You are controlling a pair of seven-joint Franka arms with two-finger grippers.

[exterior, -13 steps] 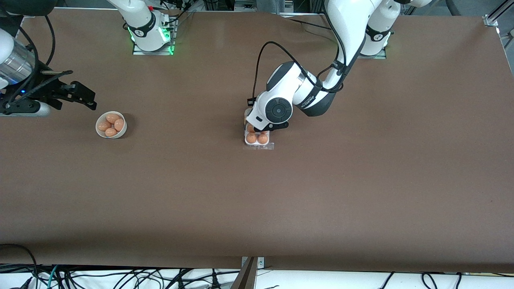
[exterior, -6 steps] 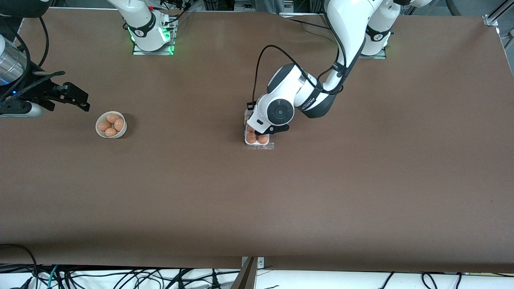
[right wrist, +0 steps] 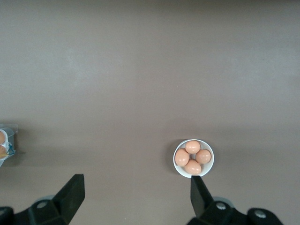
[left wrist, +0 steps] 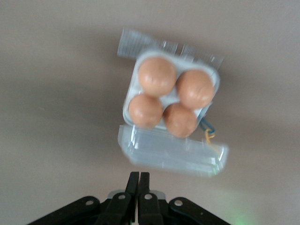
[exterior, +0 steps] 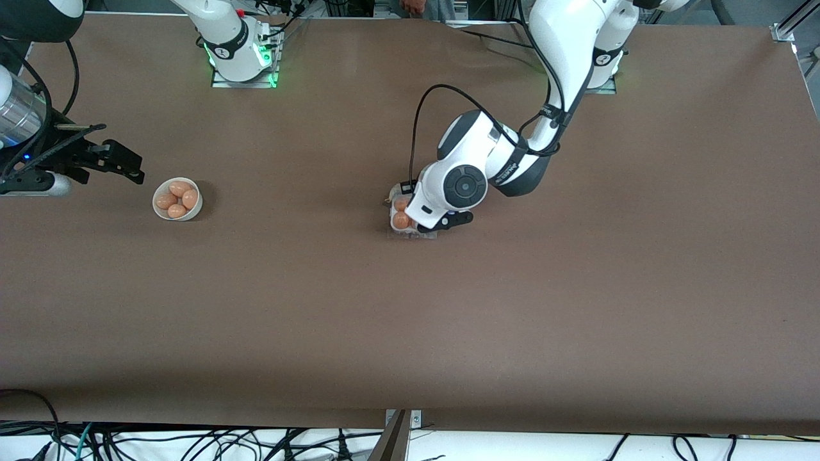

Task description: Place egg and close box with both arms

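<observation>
The box (left wrist: pixel 132 79) is a clear plastic carton with a white tray, and every cell holds a brown egg (left wrist: pixel 157 76). Its see-through lid (left wrist: pixel 173 153) is open on the side toward my left gripper (left wrist: pixel 139 176). That gripper is shut and empty, just short of the lid. In the front view the box (exterior: pixel 392 225) lies mid-table, partly hidden under my left gripper (exterior: pixel 448 221). My right gripper (exterior: pixel 131 165) is open and empty, waiting in the air near the right arm's end of the table. It also shows in the right wrist view (right wrist: pixel 136 187).
A round white bowl (exterior: pixel 194 206) with several brown eggs stands toward the right arm's end of the table, beside the right gripper. It shows in the right wrist view (right wrist: pixel 178 165) too. The box (right wrist: pixel 3 140) shows at that view's edge. Black cables trail from both arms.
My left gripper has shifted over the box toward the front camera and the left arm's end, hiding more of the box. My right gripper has drifted slightly toward the table's end.
</observation>
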